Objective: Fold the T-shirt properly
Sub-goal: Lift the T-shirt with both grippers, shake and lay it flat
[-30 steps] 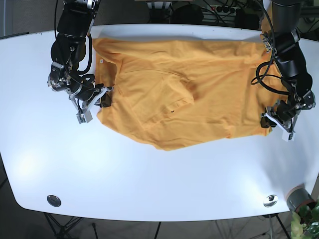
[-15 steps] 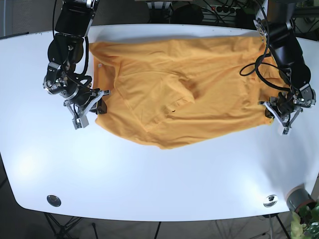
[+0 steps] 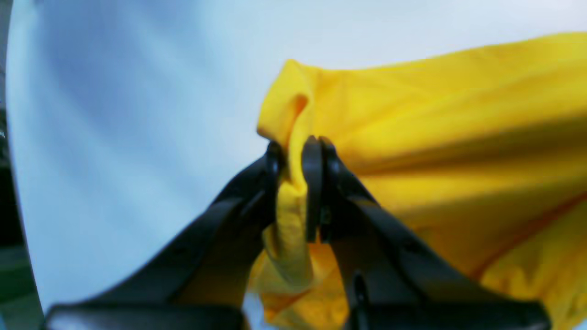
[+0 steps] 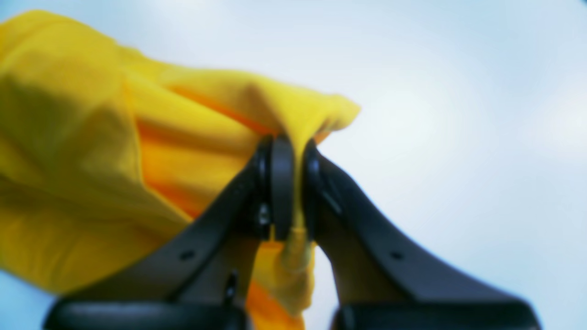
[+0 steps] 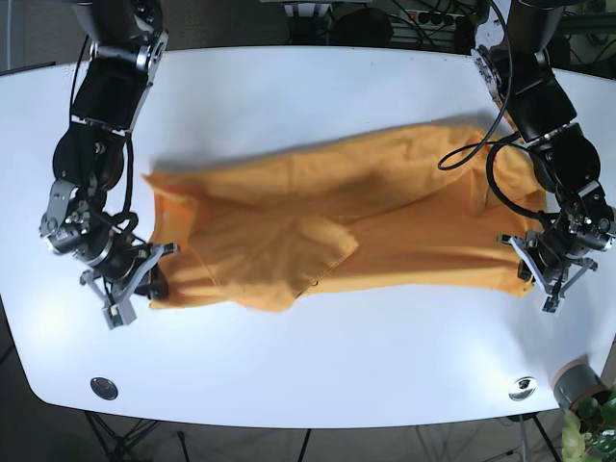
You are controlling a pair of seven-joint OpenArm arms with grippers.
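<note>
The orange-yellow T-shirt [image 5: 337, 231] hangs lifted and stretched across the middle of the white table [image 5: 308, 356], casting a shadow. My left gripper [image 5: 535, 277] is shut on its corner at the right of the base view; the left wrist view shows its jaws [image 3: 293, 151] pinching a fold of the T-shirt [image 3: 412, 137]. My right gripper [image 5: 144, 284] is shut on the opposite corner at the left; the right wrist view shows its jaws [image 4: 289, 151] clamped on the cloth [image 4: 137, 137].
Two round metal fittings [image 5: 104, 388] [image 5: 523, 388] sit near the table's front edge. A grey pot with a plant [image 5: 582, 390] stands past the front right corner. Cables lie behind the table's back edge [image 5: 423, 19].
Both grippers have pulled their corners of the T-shirt toward the front of the table and lifted it. The shirt has left the back edge and now spans the middle.
</note>
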